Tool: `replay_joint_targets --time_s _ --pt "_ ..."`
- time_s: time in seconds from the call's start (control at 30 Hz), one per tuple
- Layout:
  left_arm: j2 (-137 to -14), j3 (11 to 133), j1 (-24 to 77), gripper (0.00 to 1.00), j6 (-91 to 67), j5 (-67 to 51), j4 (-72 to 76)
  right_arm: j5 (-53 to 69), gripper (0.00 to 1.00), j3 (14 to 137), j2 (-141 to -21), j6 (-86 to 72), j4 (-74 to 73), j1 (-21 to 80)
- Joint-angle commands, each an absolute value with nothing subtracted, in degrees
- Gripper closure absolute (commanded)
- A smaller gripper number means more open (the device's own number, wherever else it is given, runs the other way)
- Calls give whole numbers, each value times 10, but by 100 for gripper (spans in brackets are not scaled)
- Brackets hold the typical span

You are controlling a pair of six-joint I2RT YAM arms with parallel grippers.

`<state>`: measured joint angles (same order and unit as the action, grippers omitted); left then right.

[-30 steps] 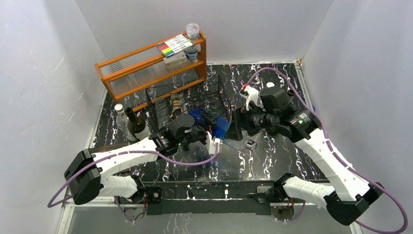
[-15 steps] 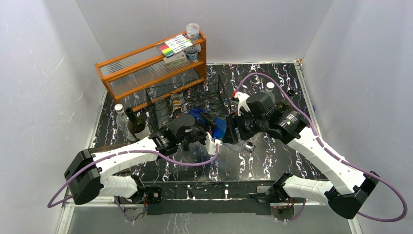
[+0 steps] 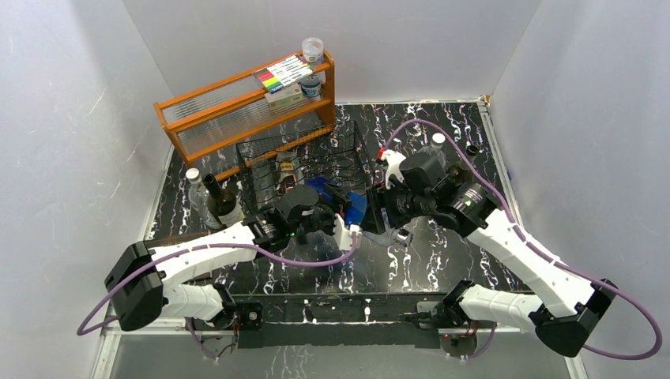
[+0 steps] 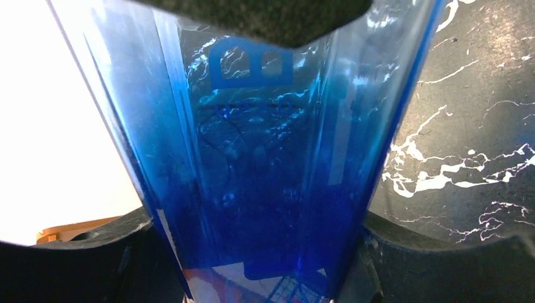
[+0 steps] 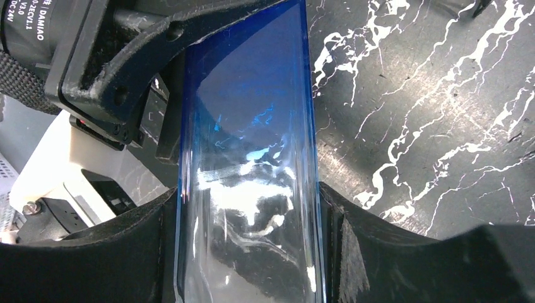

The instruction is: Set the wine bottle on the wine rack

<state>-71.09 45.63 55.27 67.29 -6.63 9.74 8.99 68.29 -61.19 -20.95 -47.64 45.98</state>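
The wine bottle point(image 3: 355, 207) is blue glass fading to clear and lies slanted just in front of the wine rack point(image 3: 304, 162), a low black wire rack. Both grippers are shut on the bottle. My left gripper point(image 3: 330, 212) holds the blue part, which fills the left wrist view point(image 4: 265, 158) between the two fingers point(image 4: 94, 252). My right gripper point(image 3: 381, 212) holds the clearer part point(image 5: 252, 208), with its fingers point(image 5: 378, 246) tight against the glass. A silver cap point(image 3: 403, 235) shows below the right gripper.
An orange wooden shelf point(image 3: 237, 106) with markers and jars stands behind the rack. A dark bottle point(image 3: 223, 204) and a clear bottle point(image 3: 194, 185) stand left of the rack. A labelled bottle point(image 3: 288, 167) lies in the rack. Two bottles stand at the back right.
My right arm has moved down a little, closing its gripper on the bottle. The left gripper and bottle have stayed in place.
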Motion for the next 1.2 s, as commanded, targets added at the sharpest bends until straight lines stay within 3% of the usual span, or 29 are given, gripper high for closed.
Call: replay_joint_targets --time_s 0.0,0.13,0.37,0.43,0.47,0.5,0.83,1.17 --pt "-696 508 553 84 599 -14 190 17 100 678 -585 -229 -430 462" --pt "-699 501 552 63 562 -3 186 -2 100 670 -555 -232 -395 462" --pt "-720 520 551 34 532 5 136 -6 100 652 -525 -222 -351 462" --pt "-729 529 550 22 526 9 118 -3 100 644 -520 -219 -343 462" --pt "-732 532 549 6 524 11 116 -2 100 640 -518 -219 -339 462" --pt "-733 533 548 2 519 13 115 -2 100 636 -514 -218 -338 462" --pt "-660 495 529 2 424 -53 135 -5 100 587 -485 -218 -333 462" --pt "-513 478 528 2 185 -32 110 9 100 552 -480 -210 -315 462"
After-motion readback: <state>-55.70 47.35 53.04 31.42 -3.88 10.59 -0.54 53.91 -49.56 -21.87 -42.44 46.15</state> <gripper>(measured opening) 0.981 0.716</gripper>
